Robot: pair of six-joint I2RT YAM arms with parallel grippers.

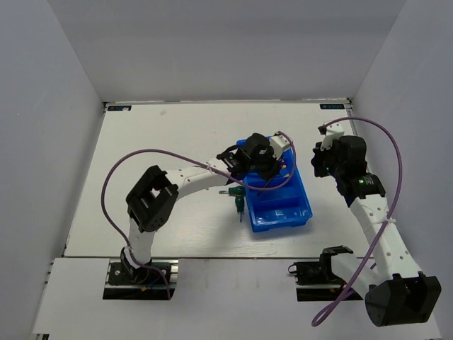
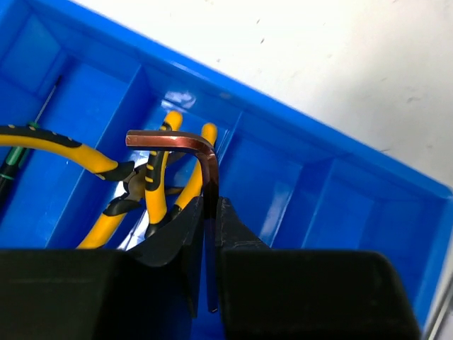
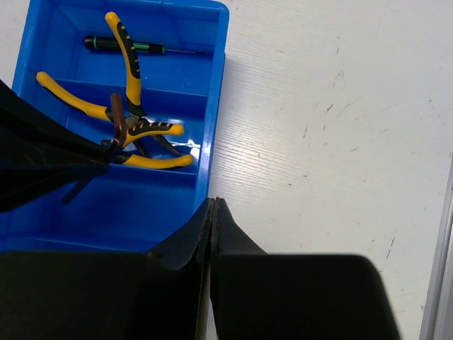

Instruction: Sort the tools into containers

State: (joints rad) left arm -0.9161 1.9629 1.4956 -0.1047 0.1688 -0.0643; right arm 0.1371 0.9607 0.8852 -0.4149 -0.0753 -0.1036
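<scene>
Left tool (image 2: 211, 216) pinches the hex key (image 2: 185, 141) by its long leg, bend uppermost, over the blue tray (image 2: 354, 205) near the pliers (image 2: 157, 185), probably so that it drops cleanly. Right tool (image 3: 213, 212) is closed, empty, over the bench (image 3: 318, 106).

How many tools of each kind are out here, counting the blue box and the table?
Yellow-handled pliers: 2
Hex key: 1
Screwdriver: 1
Stubby green-black tool: 2
Total: 6 tools in view
</scene>
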